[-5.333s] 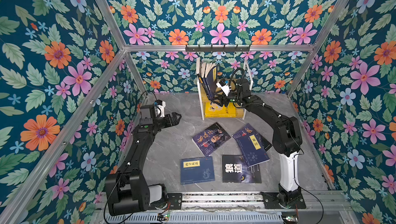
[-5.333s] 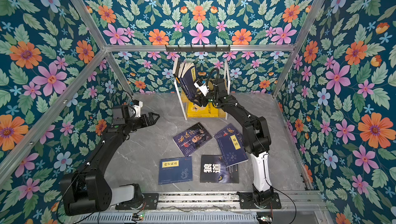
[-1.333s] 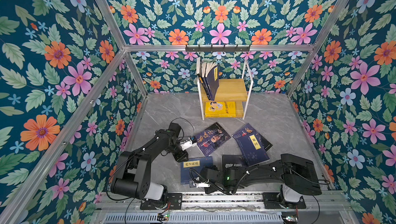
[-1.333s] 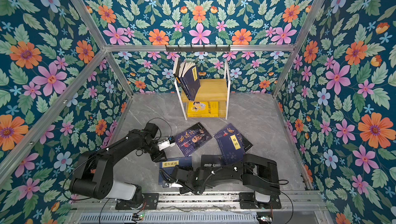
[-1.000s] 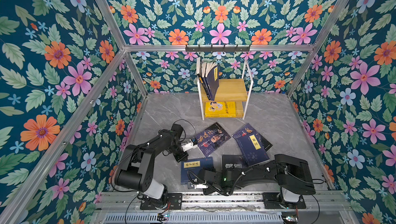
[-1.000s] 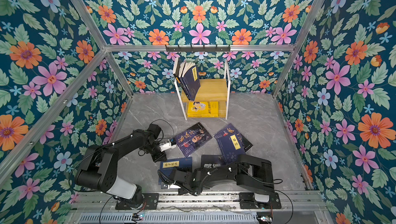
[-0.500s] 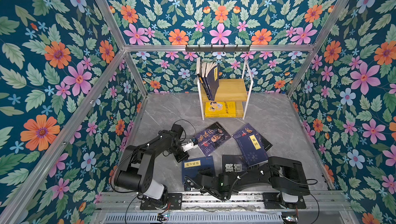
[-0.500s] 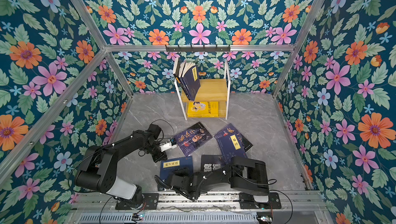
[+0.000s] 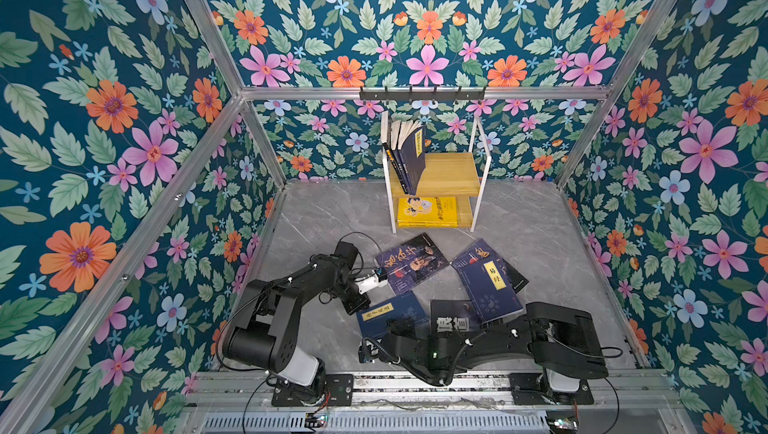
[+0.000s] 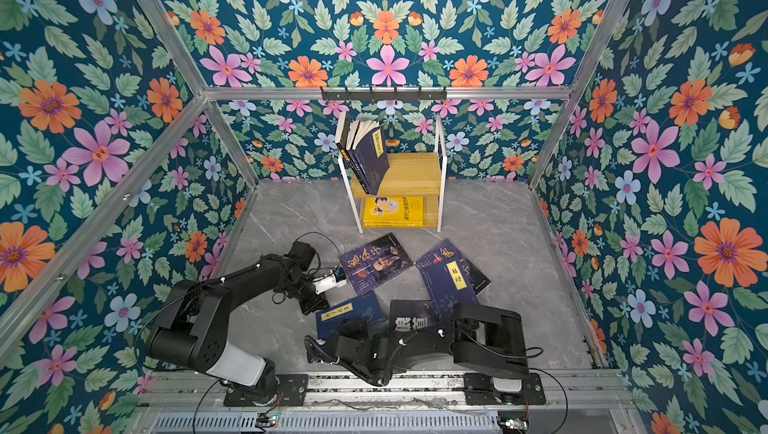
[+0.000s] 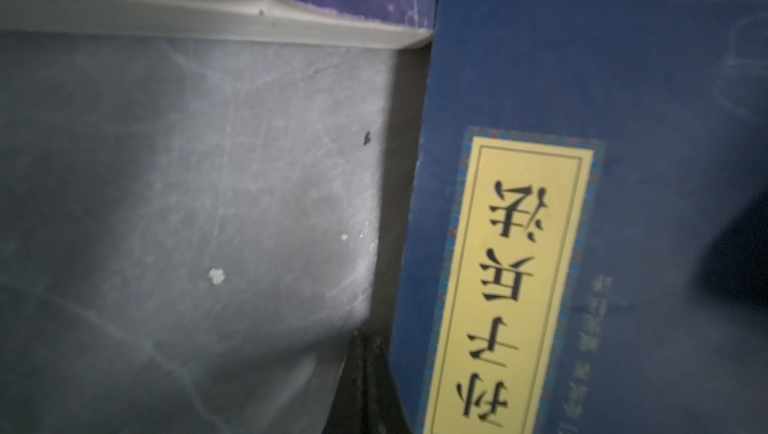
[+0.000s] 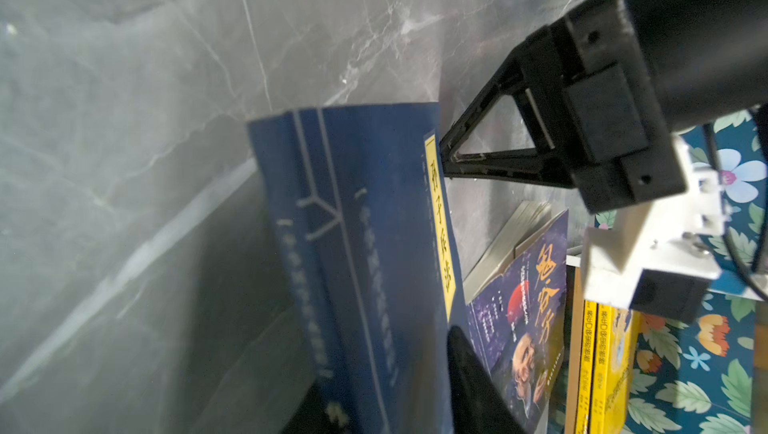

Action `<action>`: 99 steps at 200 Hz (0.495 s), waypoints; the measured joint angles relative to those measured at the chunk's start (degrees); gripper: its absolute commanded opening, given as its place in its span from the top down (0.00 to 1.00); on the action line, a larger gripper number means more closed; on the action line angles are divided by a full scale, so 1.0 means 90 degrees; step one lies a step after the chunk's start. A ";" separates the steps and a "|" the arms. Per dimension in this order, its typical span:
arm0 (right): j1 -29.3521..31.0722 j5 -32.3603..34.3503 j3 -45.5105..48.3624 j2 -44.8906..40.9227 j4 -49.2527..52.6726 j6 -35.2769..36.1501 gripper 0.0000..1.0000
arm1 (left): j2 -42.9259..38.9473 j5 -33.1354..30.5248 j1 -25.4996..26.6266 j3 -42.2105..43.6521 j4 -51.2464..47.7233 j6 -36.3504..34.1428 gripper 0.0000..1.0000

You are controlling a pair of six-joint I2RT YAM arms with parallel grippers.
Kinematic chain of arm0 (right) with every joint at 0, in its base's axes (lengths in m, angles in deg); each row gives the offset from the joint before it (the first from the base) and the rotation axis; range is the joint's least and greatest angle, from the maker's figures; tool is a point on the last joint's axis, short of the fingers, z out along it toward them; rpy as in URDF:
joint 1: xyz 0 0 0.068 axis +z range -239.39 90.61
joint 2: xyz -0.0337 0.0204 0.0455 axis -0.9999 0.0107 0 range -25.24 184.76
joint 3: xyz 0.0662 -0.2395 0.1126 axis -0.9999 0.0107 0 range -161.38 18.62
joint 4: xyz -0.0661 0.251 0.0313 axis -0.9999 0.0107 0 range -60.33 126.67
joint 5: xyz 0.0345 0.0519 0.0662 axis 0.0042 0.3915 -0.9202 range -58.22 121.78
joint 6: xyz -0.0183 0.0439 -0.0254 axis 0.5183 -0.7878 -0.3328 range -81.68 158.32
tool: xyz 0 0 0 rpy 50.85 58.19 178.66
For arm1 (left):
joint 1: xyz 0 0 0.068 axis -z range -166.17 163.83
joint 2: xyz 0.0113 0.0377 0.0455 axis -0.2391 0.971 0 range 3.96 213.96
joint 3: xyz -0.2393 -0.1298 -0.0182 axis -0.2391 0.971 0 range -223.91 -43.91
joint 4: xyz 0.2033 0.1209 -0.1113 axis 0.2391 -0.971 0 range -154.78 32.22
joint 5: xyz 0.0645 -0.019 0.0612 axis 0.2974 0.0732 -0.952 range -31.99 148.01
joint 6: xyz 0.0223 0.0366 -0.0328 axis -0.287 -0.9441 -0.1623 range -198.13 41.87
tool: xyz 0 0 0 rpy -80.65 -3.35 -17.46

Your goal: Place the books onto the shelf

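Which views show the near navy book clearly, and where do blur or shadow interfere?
Both top views: even light, sharp, but the right arm covers the near edge of the navy book. Left wrist view: dim, soft, yellow label legible. Right wrist view: book blurred and shadowed, left gripper crisp.

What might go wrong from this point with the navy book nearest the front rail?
1. The right hand straddles only the near edge of the navy book; a thin paperback may sag or slip when lifted.
2. The shut left hand sits at the book's far corner; if it presses there during the lift, the cover may bend.
3. The right arm lies low over the black book and might drag it.
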 measured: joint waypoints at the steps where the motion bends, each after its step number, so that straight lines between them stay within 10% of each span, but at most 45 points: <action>1: -0.0002 0.0000 0.0000 0.0000 0.0000 0.0000 0.78 | -0.0005 0.0000 0.0000 0.0005 0.0005 0.0000 0.97; 23: -0.0056 -0.0005 -0.0075 0.0000 0.0107 -0.0022 1.00 | -0.0177 -0.0036 0.0002 0.0117 0.0126 0.0000 0.90; 99: -0.0114 -0.0177 -0.0080 -0.0454 0.0544 -0.0053 1.00 | -0.0838 -0.0544 -0.0391 0.0202 0.0175 0.0187 0.49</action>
